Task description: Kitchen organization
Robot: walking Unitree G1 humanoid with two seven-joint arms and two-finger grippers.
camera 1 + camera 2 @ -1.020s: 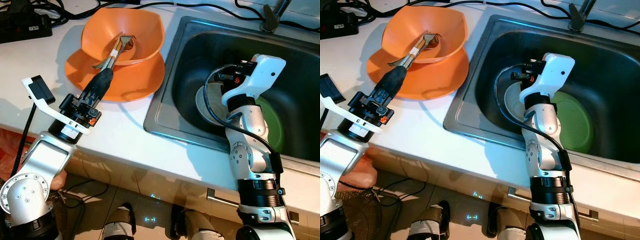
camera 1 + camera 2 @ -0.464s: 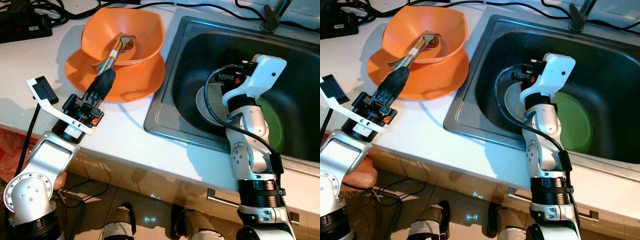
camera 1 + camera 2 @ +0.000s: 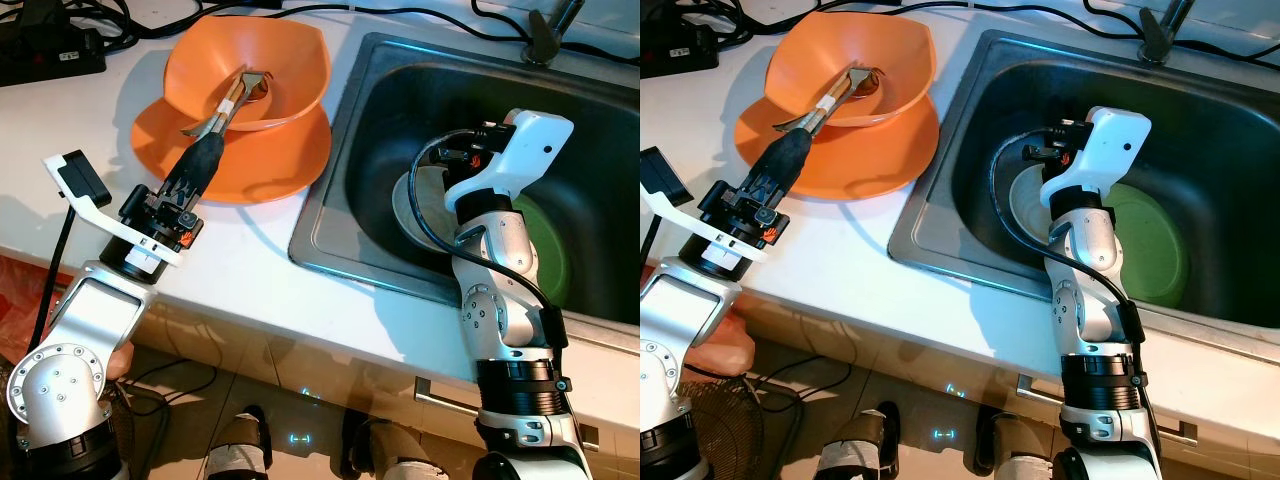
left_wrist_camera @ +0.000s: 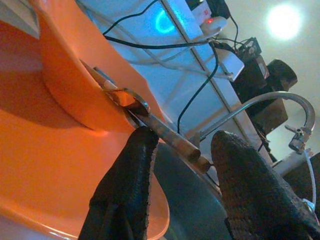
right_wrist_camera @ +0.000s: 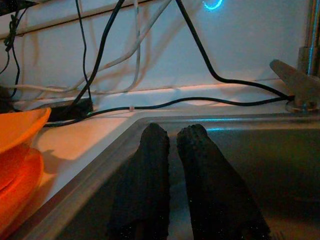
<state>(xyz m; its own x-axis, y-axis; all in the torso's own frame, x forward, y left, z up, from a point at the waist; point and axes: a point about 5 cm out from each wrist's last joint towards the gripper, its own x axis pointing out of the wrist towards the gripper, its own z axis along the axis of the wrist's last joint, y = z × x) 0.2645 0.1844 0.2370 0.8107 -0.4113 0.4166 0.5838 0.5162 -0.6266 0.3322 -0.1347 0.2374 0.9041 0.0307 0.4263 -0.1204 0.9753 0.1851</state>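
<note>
Left claw still at the orange dishes, right claw parked above the sink.

Since half a second ago the left claw (image 3: 205, 160) has slipped slightly to the left, its fingers (image 4: 125, 195) spread either side of the metal utensil (image 3: 232, 100) that lies just ahead of it in the orange bowl (image 3: 285, 60); the bowl sits on the orange plate (image 3: 280, 165). The right claw (image 5: 172, 145) has not moved, fingers pressed together, nothing between them, low over the sink (image 3: 400, 90). Its arm covers most of a pale plate (image 3: 402, 205) and part of a green plate (image 3: 545, 250) beyond it. The utensil's working end is too blurred to name.
</note>
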